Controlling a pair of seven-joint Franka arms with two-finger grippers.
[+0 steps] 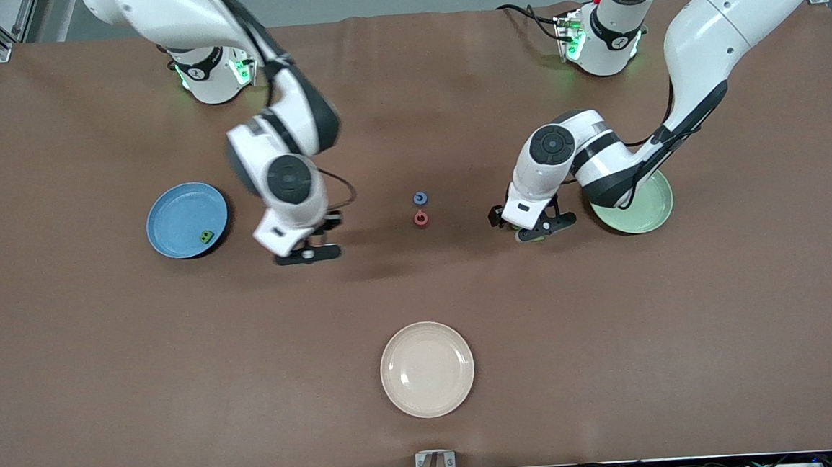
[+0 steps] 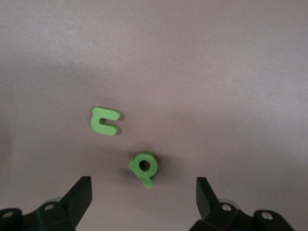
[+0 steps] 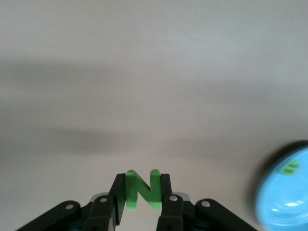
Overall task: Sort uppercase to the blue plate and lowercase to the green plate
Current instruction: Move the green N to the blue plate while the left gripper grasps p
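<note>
Front view: blue plate [image 1: 176, 215] toward right arm's end of tabletop, green B [image 1: 205, 238] already laid in; green plate [image 1: 649, 208] toward left arm's end, partly hidden by arm. Q [image 1: 421, 219] and G [image 1: 420, 198] left mid-table.

Left wrist view: left gripper [image 2: 143, 192] spread wide over p [image 2: 144, 167], u/n [image 2: 104, 120] beside; grasp judged prepared.

Right wrist view: N [image 3: 143, 190] clamped by right gripper [image 3: 143, 192], blue plate near, likely for drop.

High front camera overlooks table [image 1: 105, 353]; wrist cameras look down close

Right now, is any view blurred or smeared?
Right wrist view: the round blue plate is smeared at the edge, while the green foam N in the right gripper is sharp. Left wrist view: mild softness. Front view: crisp except for the motion-blurred right arm.
</note>
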